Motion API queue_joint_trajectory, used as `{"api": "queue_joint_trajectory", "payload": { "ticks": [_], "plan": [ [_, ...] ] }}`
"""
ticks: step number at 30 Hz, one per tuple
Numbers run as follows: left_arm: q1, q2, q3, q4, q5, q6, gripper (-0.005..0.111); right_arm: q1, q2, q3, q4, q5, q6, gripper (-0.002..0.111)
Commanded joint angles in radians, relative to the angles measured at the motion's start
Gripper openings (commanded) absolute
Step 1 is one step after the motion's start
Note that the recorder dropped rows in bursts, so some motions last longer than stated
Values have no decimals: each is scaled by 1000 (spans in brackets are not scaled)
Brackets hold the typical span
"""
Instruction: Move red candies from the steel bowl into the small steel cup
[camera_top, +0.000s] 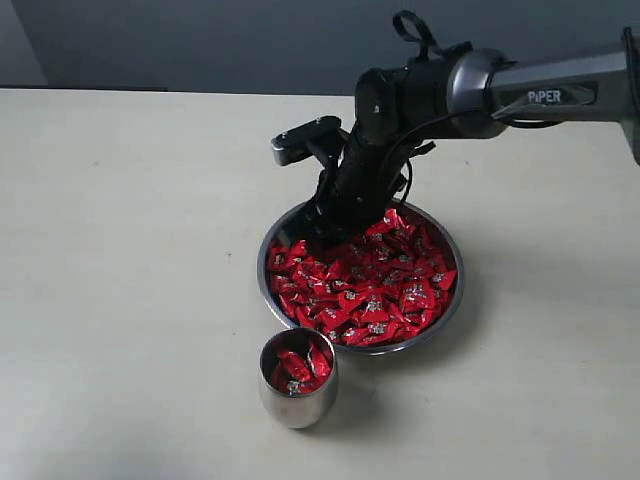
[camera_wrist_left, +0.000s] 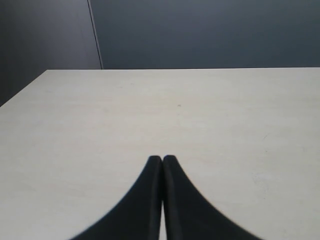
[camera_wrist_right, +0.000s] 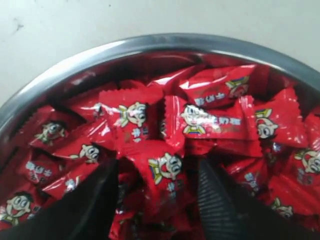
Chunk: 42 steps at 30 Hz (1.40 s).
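right tool open above the candies in the steel bowl

the steel bowl stands near the middle of the desk. it is full of red candies, which are heaped nearly up to its rim. the small steel cup stands upright very close to the bowl, on the side nearer to the camera in the exterior view. i cannot tell if the cup and the bowl touch each other. some red candies lie inside the cup also, and they come up close to its rim.

the right arm is on the right of the exterior view and bends down toward the bowl. the right tool is low over the part of the bowl that is far and left in that view, with its tips at the top of the heap. in the right wrist view its two dark jaws stand wide apart. one of the red candies, with a cartoon face on the wrapper, lies between them with a little space on each side, so this tool is open and grips nothing.

the left tool shows only in the left wrist view. its two dark jaws are pressed together, closed with nothing between them, above a bare part of the desk. a dark wall is behind the desk.
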Motion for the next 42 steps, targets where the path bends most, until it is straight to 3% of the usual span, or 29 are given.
{"api": "queue_joint_trajectory", "payload": {
  "ticks": [1, 5, 7, 24, 29, 33, 42],
  "plan": [
    [1, -4, 4, 1, -2, -3, 0, -2, 7, -5, -4, -12, -10, 37],
    [1, -4, 4, 1, -2, -3, 0, -2, 7, -5, -4, -14, -10, 10],
    [1, -4, 4, 1, -2, -3, 0, -2, 7, -5, -4, -12, -10, 6],
    [1, -4, 4, 1, -2, -3, 0, -2, -58, -66, -32, 86, -10, 5],
    [1, -4, 4, 1, -2, -3, 0, -4, -97, -66, -163, 157, 83, 5],
    [1, -4, 4, 1, -2, -3, 0, -50, -145, -66, -226, 220, 119, 5],
    [1, -4, 4, 1, -2, -3, 0, -183, -270, -63, -48, 289, 66, 5]
  ]
}}
